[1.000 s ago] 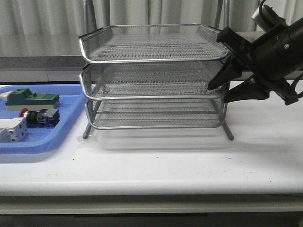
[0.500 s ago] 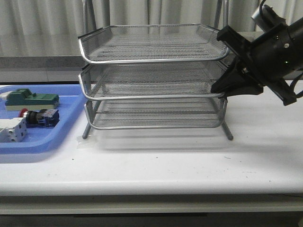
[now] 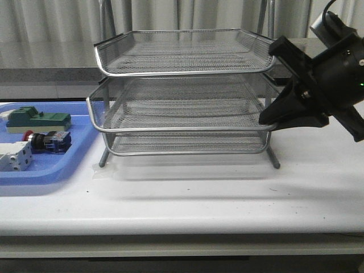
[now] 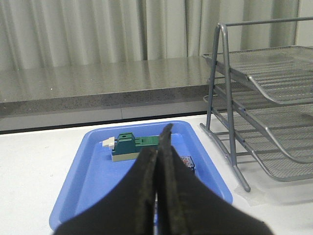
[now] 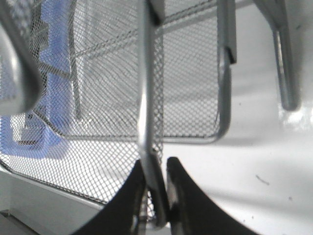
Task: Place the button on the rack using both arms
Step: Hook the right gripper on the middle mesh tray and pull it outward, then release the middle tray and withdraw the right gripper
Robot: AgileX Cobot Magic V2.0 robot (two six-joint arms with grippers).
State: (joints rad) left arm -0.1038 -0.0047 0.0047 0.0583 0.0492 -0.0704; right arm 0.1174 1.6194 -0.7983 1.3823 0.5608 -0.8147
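Note:
The button, with red cap, black barrel and blue rear block, lies in the blue tray at the left. In the left wrist view only a bit of it shows behind my fingers. The three-tier wire rack stands mid-table. My right gripper is shut on the right rim of the middle tier, which sits slid out forward; the rim runs between the jaws of my right gripper. My left gripper is shut and empty above the blue tray; it is out of the front view.
A green block on a beige base and a white-grey boxy part share the blue tray with the button. The green block also shows in the left wrist view. The rack's legs stand on the white table.
My right gripper went from open beside the rack to shut on the middle tier's rim. The middle tier has slid out forward and sits lower. The button has not moved.

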